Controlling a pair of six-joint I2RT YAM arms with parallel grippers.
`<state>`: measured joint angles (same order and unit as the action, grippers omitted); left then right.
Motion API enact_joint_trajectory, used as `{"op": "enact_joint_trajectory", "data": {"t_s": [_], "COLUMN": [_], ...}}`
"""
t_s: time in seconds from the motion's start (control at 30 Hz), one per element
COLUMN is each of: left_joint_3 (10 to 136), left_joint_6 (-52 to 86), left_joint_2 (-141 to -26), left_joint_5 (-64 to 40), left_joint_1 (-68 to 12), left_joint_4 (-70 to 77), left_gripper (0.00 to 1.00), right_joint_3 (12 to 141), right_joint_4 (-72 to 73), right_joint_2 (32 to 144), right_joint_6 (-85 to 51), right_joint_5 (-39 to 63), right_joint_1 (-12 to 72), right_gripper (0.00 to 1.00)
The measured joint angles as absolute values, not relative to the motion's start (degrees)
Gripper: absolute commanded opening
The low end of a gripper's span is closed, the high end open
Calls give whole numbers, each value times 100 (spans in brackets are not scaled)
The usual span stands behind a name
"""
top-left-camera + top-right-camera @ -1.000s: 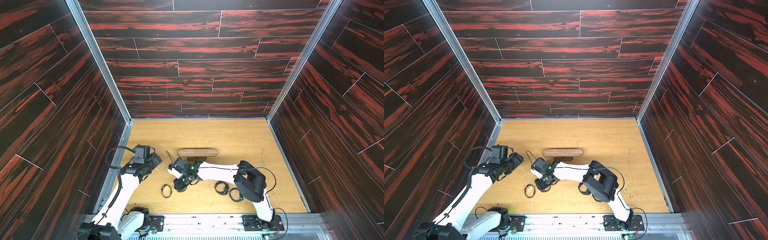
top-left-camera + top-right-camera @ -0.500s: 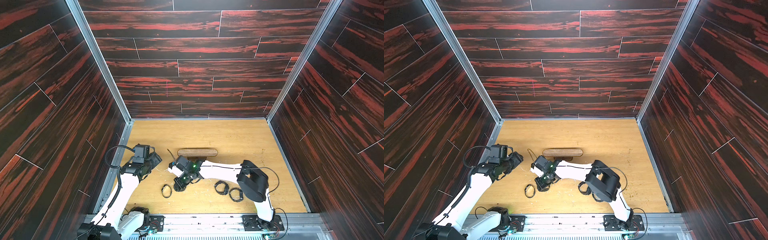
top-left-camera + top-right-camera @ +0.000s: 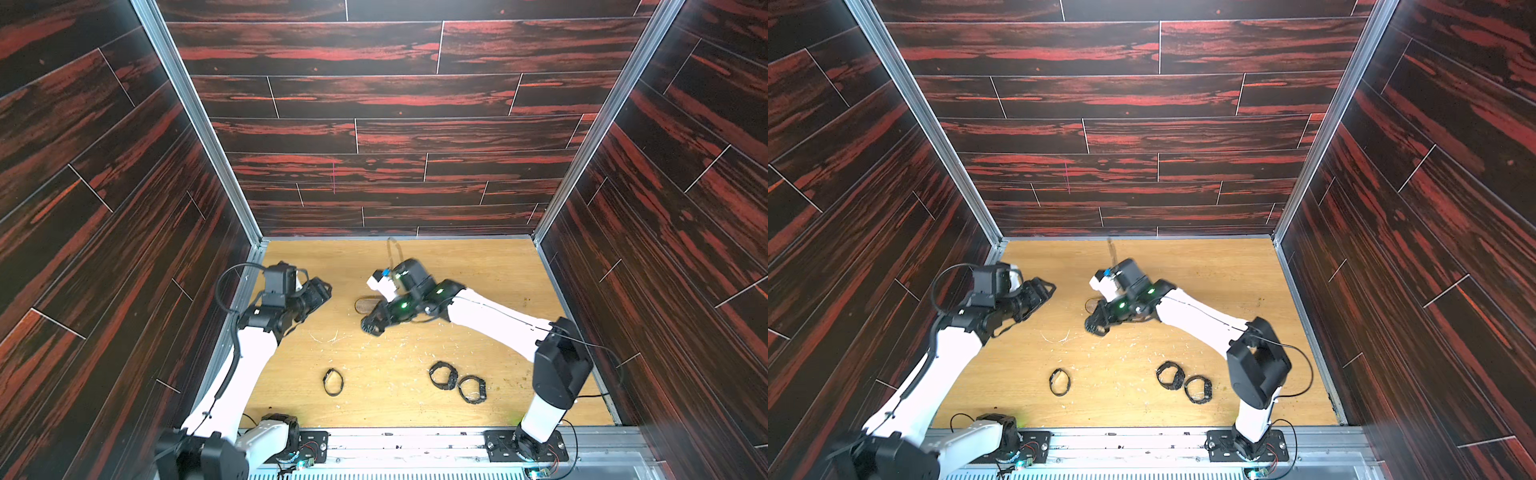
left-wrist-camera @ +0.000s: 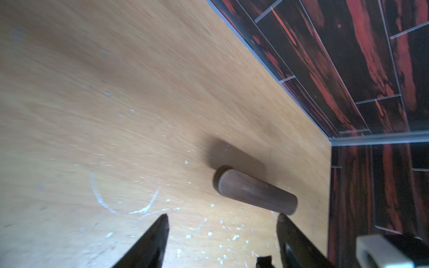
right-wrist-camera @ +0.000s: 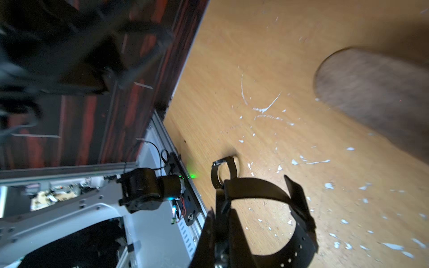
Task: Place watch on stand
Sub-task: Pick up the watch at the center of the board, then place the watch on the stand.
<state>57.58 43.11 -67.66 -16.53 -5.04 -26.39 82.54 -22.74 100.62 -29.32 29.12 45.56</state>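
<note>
Watch (image 5: 267, 208) hangs pinched by its strap in right gripper (image 5: 222, 232), just near-left of stand (image 3: 365, 305). Looks light and floppy; strap loop should slide over bar end. Left gripper (image 4: 222, 241) open, empty, pointing at stand.

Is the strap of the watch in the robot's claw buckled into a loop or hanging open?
Buckled, it seems. In the right wrist view the watch forms a closed black loop, pinched at one side by the shut right gripper.
</note>
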Motion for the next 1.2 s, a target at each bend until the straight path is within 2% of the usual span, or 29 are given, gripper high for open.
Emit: {"op": "enact_joint_trajectory", "data": {"t_s": [0.2, 0.27, 0.37, 0.5, 0.53, 0.57, 0.6, 1.03, 1.2], "left_joint_3": [6261, 6567, 7052, 7533, 7620, 7697, 7782, 9201, 9487], "left_joint_6": [4268, 4174, 3986, 3942, 3948, 3968, 3966, 4099, 4139], "left_joint_2": [-7389, -7590, -7872, -8267, -8377, -8479, -8591, -9723, -9948], "left_joint_5": [-2383, -2543, -2735, -3148, -3236, -3291, -3343, -3789, -3907], "left_joint_1": [-615, -784, -1164, -1516, -1557, -1581, -1599, -1959, -2021], "left_joint_4": [-2502, -2502, -2482, -2307, -2255, -2220, -2202, -2176, -2176], "left_gripper": [69, 69, 63, 64, 73, 99, 100, 100, 90], "right_joint_3": [8254, 8254, 8254, 8254, 8254, 8254, 8254, 7918, 7769], "right_joint_4": [-2327, -2318, -2292, -2265, -2261, -2261, -2259, -1594, -1186], "right_joint_2": [9732, 9625, 9485, 9371, 9349, 9332, 9319, 9126, 9098], "right_joint_6": [-3105, -3175, -3306, -3409, -3433, -3457, -3485, -4049, -4414], "right_joint_5": [3249, 3393, 3634, 3876, 3948, 4003, 4064, 5068, 5439], "right_joint_1": [3763, 3489, 3092, 2648, 2534, 2445, 2355, 1691, 1566], "right_gripper": [0, 0, 0, 0, 0, 0, 0, 0, 0]}}
